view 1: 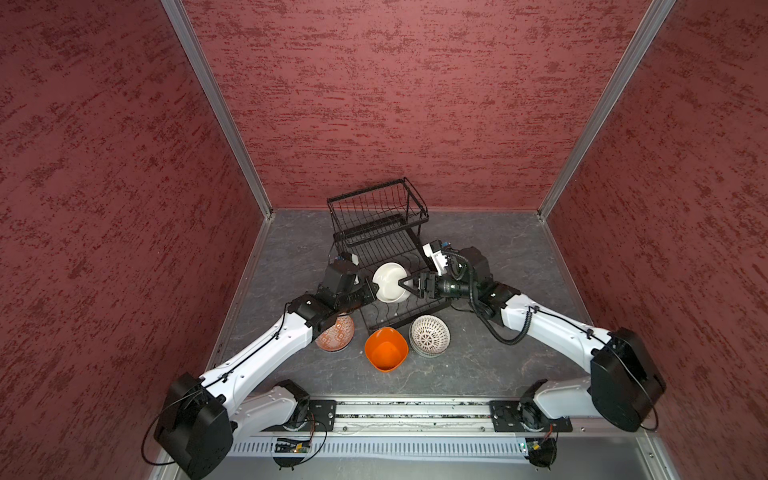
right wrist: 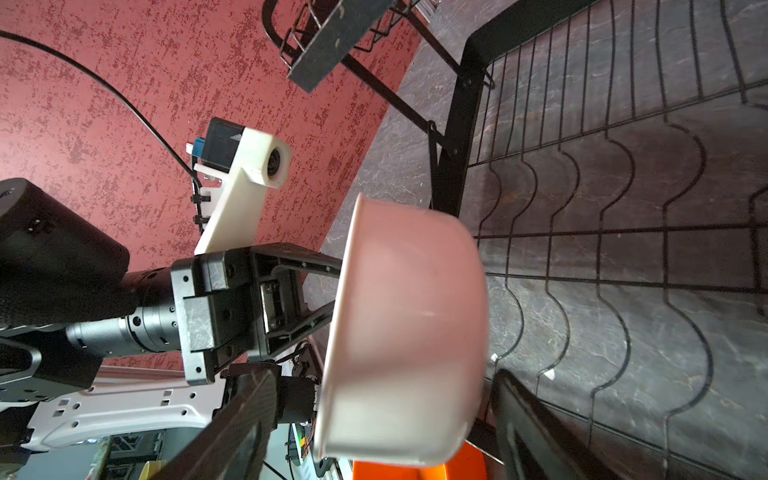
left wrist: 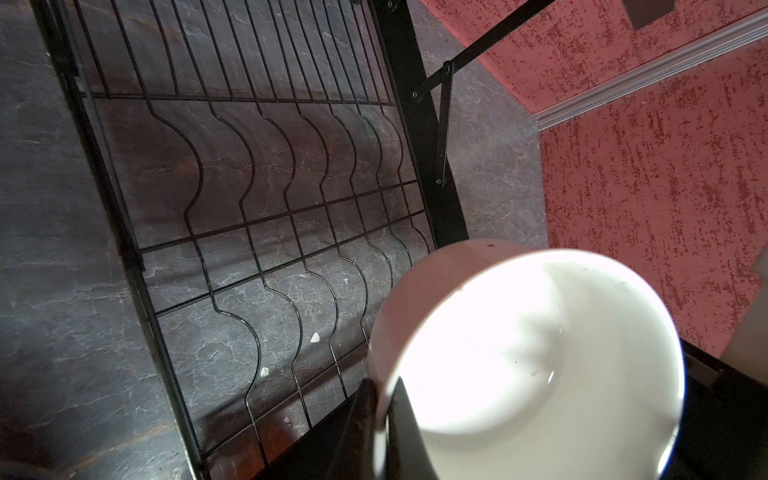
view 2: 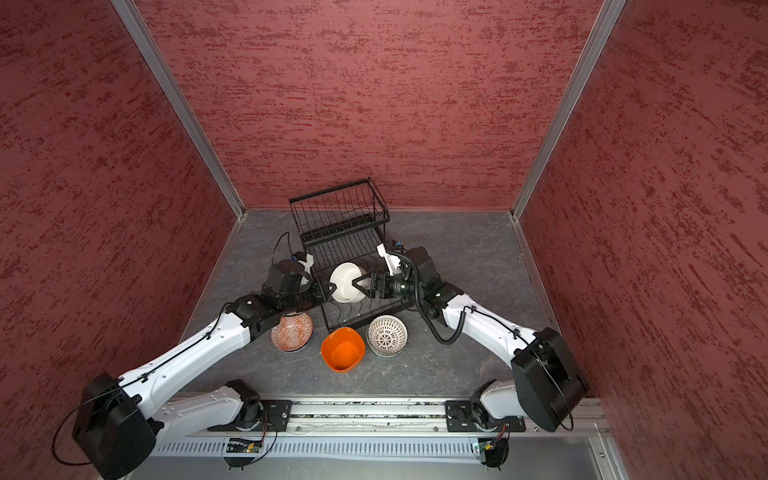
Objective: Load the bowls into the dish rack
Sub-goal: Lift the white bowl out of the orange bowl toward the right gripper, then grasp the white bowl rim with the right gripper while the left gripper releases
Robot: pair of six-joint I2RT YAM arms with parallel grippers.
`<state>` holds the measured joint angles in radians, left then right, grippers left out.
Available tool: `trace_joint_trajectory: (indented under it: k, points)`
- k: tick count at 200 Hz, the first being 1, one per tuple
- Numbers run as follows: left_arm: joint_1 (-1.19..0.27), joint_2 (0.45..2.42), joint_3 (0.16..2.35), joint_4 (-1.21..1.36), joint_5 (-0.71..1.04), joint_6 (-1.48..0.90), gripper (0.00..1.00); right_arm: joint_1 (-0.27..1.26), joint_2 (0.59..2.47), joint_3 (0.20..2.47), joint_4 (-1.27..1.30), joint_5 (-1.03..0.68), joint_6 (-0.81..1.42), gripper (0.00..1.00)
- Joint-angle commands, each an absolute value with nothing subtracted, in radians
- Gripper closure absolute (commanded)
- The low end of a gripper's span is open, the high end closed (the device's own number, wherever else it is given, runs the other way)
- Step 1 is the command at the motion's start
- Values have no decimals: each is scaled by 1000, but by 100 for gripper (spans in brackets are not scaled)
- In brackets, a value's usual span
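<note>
A plain white bowl hangs tilted over the lower tier of the black wire dish rack. My left gripper is shut on its left rim; in the left wrist view the fingers pinch the bowl's wall at the gripper. My right gripper is open at the bowl's right side. In the right wrist view its fingers straddle the bowl with gaps on both sides of the gripper.
On the grey floor in front of the rack sit a terracotta patterned bowl partly under my left arm, an orange bowl, and a white patterned bowl stacked on another. Red walls enclose the cell.
</note>
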<state>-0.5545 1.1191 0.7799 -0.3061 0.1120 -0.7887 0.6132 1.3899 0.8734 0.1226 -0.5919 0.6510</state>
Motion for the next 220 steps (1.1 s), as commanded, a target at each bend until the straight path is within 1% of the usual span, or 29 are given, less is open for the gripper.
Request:
trace_joint_trajectory:
  k: [1, 38, 71, 86, 110, 121, 129, 148, 179, 206, 220]
  points:
    - [-547, 1112, 787, -197, 136, -808, 100, 620, 1396, 882, 181, -608, 673, 20]
    - [-545, 1109, 781, -178, 142, -812, 100, 621, 1421, 883, 206, -618, 687, 27]
    - [-543, 1110, 777, -178, 144, -813, 100, 623, 1431, 880, 239, -628, 702, 40]
    - [-543, 1111, 773, -179, 144, -812, 100, 624, 1433, 880, 245, -629, 703, 44]
    - [-542, 1114, 771, -181, 142, -812, 100, 627, 1434, 885, 242, -628, 702, 55]
    - [-543, 1117, 771, -182, 144, -812, 100, 627, 1434, 888, 237, -626, 700, 58]
    - [-541, 1118, 772, -184, 144, -812, 96, 629, 1434, 889, 233, -623, 698, 59]
    - [-542, 1122, 772, -184, 145, -811, 94, 630, 1431, 892, 223, -610, 696, 60]
    - [-541, 1124, 772, -188, 144, -810, 80, 632, 1425, 891, 203, -567, 686, 62]
    - [-542, 1121, 773, -198, 141, -808, 65, 634, 1424, 895, 186, -537, 675, 63]
    - [-540, 1118, 771, -199, 141, -807, 51, 638, 1423, 901, 164, -509, 661, 63]
